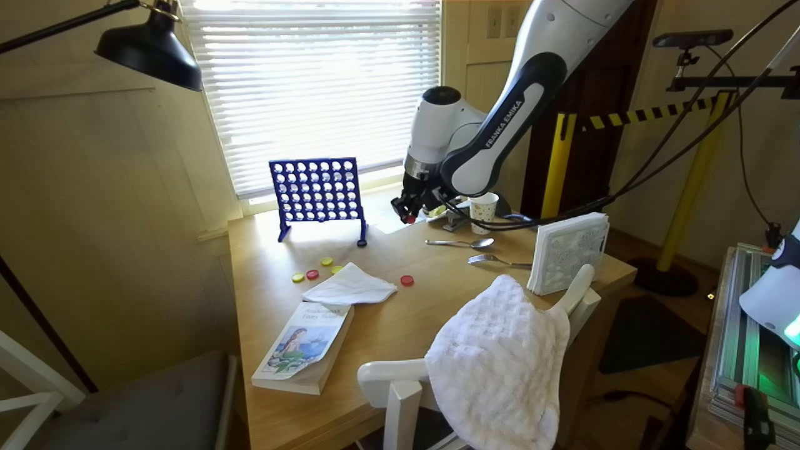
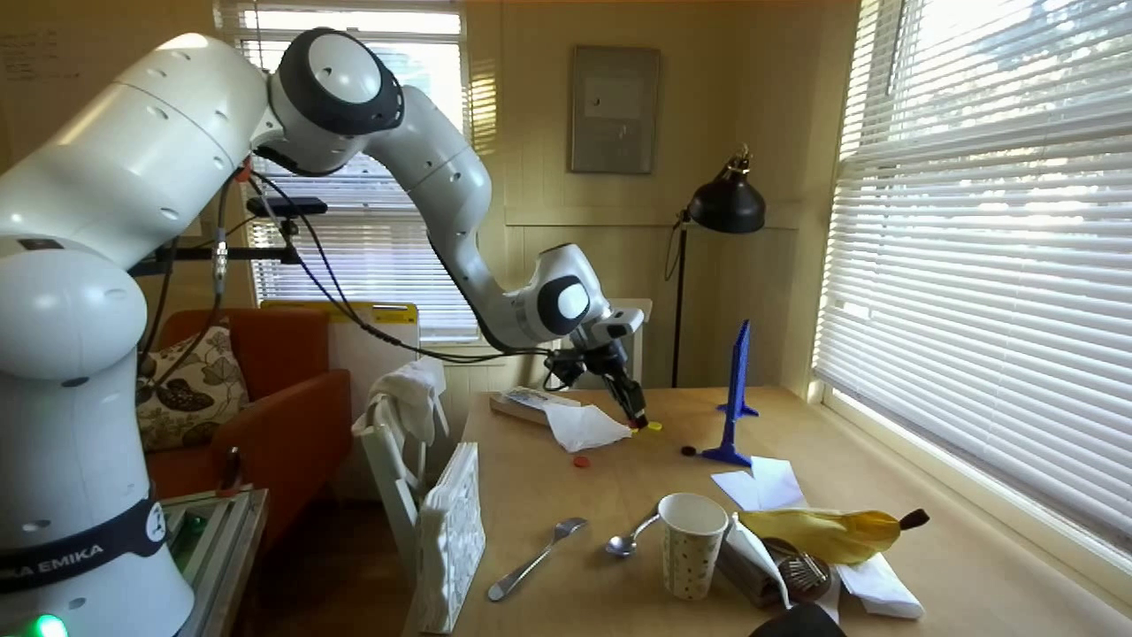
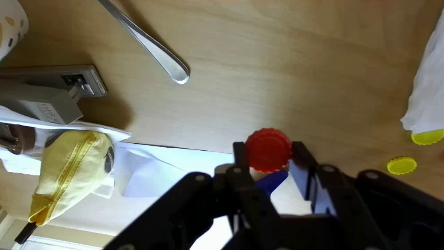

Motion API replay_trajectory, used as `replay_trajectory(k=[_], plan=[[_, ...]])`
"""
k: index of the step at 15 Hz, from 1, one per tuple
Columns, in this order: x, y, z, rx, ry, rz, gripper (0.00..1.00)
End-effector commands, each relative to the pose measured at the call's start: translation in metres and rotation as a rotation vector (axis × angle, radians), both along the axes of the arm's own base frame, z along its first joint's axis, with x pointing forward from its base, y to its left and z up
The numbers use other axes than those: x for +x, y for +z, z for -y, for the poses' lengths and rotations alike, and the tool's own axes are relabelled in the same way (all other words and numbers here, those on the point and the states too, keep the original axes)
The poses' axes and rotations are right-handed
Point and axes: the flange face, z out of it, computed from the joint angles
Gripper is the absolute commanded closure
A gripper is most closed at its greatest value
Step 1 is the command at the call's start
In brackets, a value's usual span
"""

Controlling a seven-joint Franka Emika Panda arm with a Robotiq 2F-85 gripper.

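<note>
Homelike setting: armchair (image 2: 287,433), window blinds (image 2: 964,292)

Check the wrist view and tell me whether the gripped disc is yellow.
No, the gripper holds a red disc by its edges.

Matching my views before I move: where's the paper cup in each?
In an exterior view: paper cup right of centre, near mid-height.
In an exterior view: cup low, right of centre.
Wrist view: cup at top-left corner, cut off.
Shared landmark: spoon near the cup.

Table (image 1: 390,331) with book (image 1: 300,351) and spoon (image 1: 482,244)
</note>
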Motion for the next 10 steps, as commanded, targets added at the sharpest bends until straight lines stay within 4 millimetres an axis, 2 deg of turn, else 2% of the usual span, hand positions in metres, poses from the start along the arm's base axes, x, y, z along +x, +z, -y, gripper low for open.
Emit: replay_trajectory(k=[1, 3, 6, 8, 10], plan=[[0.002, 0.021, 0.046, 0.005, -0.135, 0.041, 0.90], [-0.002, 0.037, 0.089, 0.017, -0.251, 0.075, 0.90], [-0.021, 0.050, 0.159, 0.015, -0.422, 0.071, 0.90], [-0.038, 0.048, 0.187, 0.010, -0.472, 0.025, 0.90], [-0.051, 0.042, 0.202, 0.017, -0.498, -0.007, 0.90]])
